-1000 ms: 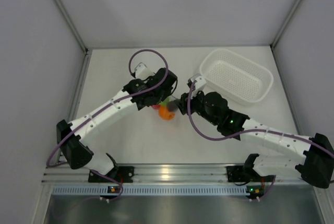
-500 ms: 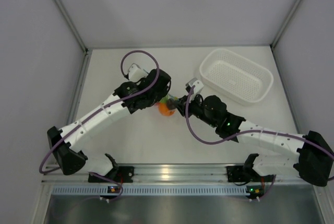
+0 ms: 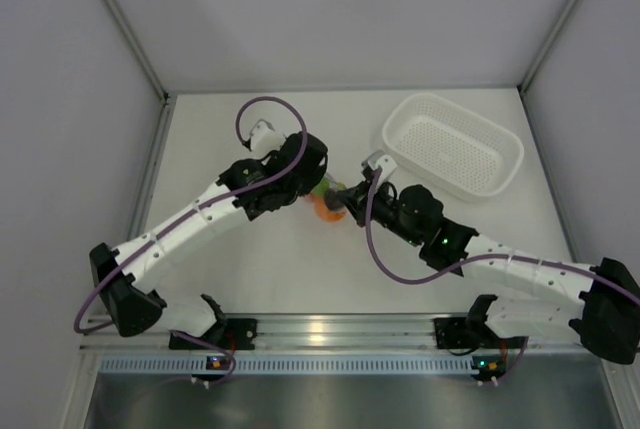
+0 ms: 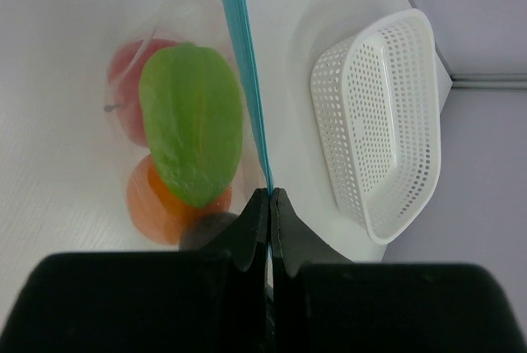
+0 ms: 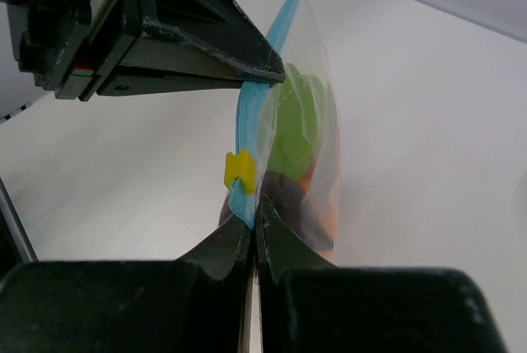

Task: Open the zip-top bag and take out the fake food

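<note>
White walls close in a pale surface [image 3: 215, 139], and both arms reach to its middle, where their tips meet.

Left pincer [image 4: 269, 192]: clenched, its two dark fingers pressed flat together on the light blue zip strip [image 4: 241, 57] of the zip-top bag [image 4: 202, 20]. From its own camera the strip runs straight away from the fingertips. In the overhead view this pincer [image 3: 318, 187] sits just beside the other one.

Right pincer [image 5: 254, 205]: also clenched, nipping the same zip strip [image 5: 268, 65] at its near end, just below a small yellow slider [image 5: 240, 169]. The left arm's fingers [image 5: 206, 61] grip the strip farther along, so the strip spans the gap between the two grips. From above, the right pincer [image 3: 337, 199] points toward the left one.

The bag [image 5: 317, 123] hangs off the strip, held up on edge between the two arms near the middle of the surface, and looks zipped along the stretch that shows. Inside it lies the fake food: a lime-green piece [image 4: 193, 123] on top, a red ball [image 4: 123, 81] beyond it, an orange ball [image 4: 148, 205] nearer, and a dark piece [image 4: 206, 229] just beside the fingertips. Whether the bag's bottom touches the surface cannot be told.

Well apart to the right sits a white perforated basket [image 3: 452, 144], seen side-on by the left wrist [image 4: 379, 123].
</note>
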{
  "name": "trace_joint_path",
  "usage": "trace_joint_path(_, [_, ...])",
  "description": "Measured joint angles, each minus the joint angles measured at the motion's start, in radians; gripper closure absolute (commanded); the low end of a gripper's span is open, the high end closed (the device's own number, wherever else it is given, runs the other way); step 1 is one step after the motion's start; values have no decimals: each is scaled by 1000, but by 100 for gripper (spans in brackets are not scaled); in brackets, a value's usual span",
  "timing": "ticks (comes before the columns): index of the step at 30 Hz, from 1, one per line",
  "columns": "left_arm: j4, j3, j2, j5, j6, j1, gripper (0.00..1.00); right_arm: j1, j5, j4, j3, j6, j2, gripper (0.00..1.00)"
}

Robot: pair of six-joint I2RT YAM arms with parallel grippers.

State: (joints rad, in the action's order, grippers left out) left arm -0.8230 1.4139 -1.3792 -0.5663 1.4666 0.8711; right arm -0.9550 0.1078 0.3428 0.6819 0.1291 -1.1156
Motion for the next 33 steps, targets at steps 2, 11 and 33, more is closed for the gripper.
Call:
trace_joint_path(2, [23, -6, 1, 15, -24, 1, 97, 0, -2, -25, 0, -9, 24, 100])
trace_joint_path(11, [145, -55, 18, 66, -163, 6, 54, 13, 0, -178, -4, -34, 150, 100])
trace_joint_path(33, [755, -291, 143, 701, -1023, -23, 2, 61, -154, -612, 21, -104, 364, 100])
